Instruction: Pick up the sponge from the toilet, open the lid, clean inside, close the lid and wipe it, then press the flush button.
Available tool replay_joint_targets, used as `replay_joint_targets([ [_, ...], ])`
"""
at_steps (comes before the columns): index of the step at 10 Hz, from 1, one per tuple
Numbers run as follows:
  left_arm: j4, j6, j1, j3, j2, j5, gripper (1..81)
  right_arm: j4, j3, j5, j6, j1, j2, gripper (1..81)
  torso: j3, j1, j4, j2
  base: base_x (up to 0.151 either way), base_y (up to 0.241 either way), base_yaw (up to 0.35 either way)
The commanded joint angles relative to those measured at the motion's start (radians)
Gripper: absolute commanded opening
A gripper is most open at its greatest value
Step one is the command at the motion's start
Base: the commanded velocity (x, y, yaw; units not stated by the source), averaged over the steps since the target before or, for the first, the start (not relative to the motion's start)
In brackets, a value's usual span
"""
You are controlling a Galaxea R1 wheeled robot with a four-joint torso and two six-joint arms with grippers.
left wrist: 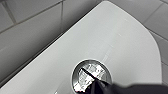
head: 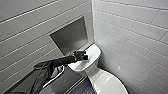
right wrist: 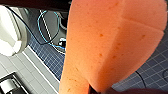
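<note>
The white toilet stands in the tiled corner, and its oval lid lies down over the bowl. My left arm reaches in from the left, and my left gripper hangs over the cistern top. In the left wrist view the left gripper is shut, its dark tip resting on the round flush button with its metallic ring. The orange-red sponge looms large before the right wrist camera, pinched at its lower end by my right gripper, above the dark floor.
A recessed grey niche sits in the white tiled wall just behind the cistern. Tiled walls close in on both sides. Dark small-tiled floor with black and blue cables lies under the right arm, beside a white rounded part of the toilet.
</note>
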Motion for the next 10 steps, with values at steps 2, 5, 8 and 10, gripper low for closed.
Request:
replay_joint_targets([
  [2, -0.08, -0.013, -0.195, 0.286, -0.202, 0.045, 1.0, -0.006, 0.012, -0.076, -0.006, -0.031, 0.025, 1.0, 0.0, 0.0, 0.0, 0.0, 0.0, 0.0, 0.0],
  [5, -0.088, -0.018, -0.196, 0.458, -0.346, 0.046, 1.0, -0.001, 0.01, -0.076, -0.004, -0.028, 0.028, 1.0, 0.0, 0.0, 0.0, 0.0, 0.0, 0.0, 0.0],
  [8, -0.105, -0.018, -0.156, 0.733, -0.573, 0.046, 1.0, 0.0, 0.006, -0.076, -0.004, -0.017, 0.024, 1.0, 0.0, 0.0, 0.0, 0.0, 0.0, 0.0, 0.0],
  [10, -0.092, -0.016, -0.069, 0.898, -0.699, 0.048, 1.0, 0.0, 0.006, -0.076, -0.003, -0.002, 0.022, 1.0, 0.0, 0.0, 0.0, 0.0, 0.0, 0.0, 0.0],
])
